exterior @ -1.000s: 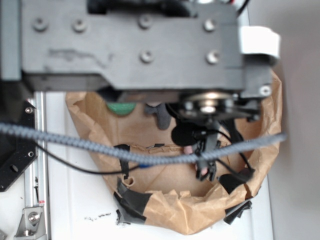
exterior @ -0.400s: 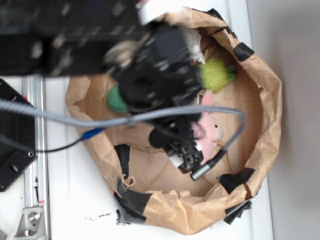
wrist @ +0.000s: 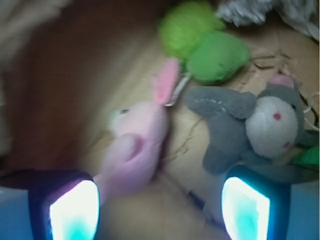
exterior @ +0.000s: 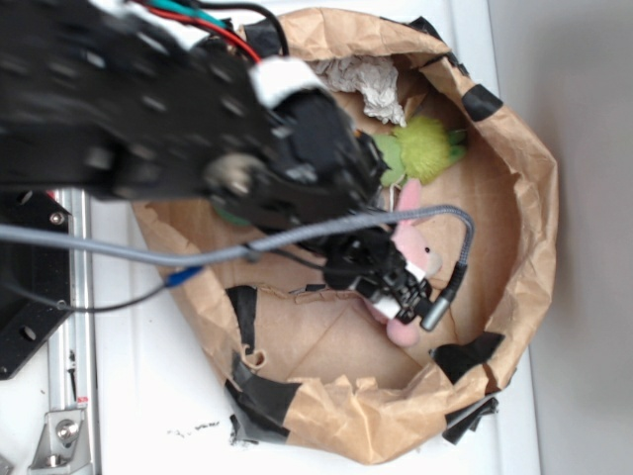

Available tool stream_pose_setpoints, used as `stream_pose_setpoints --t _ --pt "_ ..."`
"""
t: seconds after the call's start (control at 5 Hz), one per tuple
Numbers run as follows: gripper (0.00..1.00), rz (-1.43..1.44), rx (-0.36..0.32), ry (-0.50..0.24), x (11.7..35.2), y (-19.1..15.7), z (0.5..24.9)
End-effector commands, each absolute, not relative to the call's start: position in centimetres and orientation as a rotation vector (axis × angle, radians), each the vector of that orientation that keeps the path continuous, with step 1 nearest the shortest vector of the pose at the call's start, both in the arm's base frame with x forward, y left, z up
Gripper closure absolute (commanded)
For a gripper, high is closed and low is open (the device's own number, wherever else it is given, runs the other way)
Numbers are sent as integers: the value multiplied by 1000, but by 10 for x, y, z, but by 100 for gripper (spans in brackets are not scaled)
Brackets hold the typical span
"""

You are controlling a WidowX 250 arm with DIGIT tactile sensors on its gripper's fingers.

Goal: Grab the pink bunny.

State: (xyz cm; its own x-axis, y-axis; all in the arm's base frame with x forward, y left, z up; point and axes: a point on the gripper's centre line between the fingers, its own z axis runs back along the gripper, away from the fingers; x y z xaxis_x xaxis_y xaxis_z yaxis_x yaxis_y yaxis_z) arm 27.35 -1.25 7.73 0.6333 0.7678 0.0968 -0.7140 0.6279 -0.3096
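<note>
The pink bunny lay on the floor of the crumpled brown paper bag, toward its right-hand side in the exterior view, partly hidden under the arm. In the wrist view it sat left of centre, one ear pointing up toward the fuzzy green-yellow toy, with the grey plush animal just beside it on the right, apparently not touching it. The gripper was spread wide, nothing between its fingers. The left finger was close to the bunny's lower body, maybe touching; blur made that hard to call. The right finger sat below the grey plush.

Handling judgement: the bunny looked light, soft and squashy, so it would likely compress a lot under the fingers, and the fabric should give decent grip. Not fragile. Best hold was probably across the chubby body or head, not the thin ear, which could slip out or flop. Main risk was the grey plush alongside: with the jaws this far apart, closing could catch its arm too, so the gripper likely needed to shift left to centre on the bunny. Crumpled white paper at the bag's far end was well clear.
</note>
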Motion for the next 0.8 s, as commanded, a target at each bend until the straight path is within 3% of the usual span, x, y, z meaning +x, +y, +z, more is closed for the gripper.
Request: stream_pose_setpoints --t 0.0,0.2,0.4,0.6 --pt "0 796 -171 -240 314 -19 37" --pt "2 752 -134 -215 291 -25 31" --pt "100 724 -92 -199 284 -28 34" --pt "100 690 -91 -179 278 -23 39"
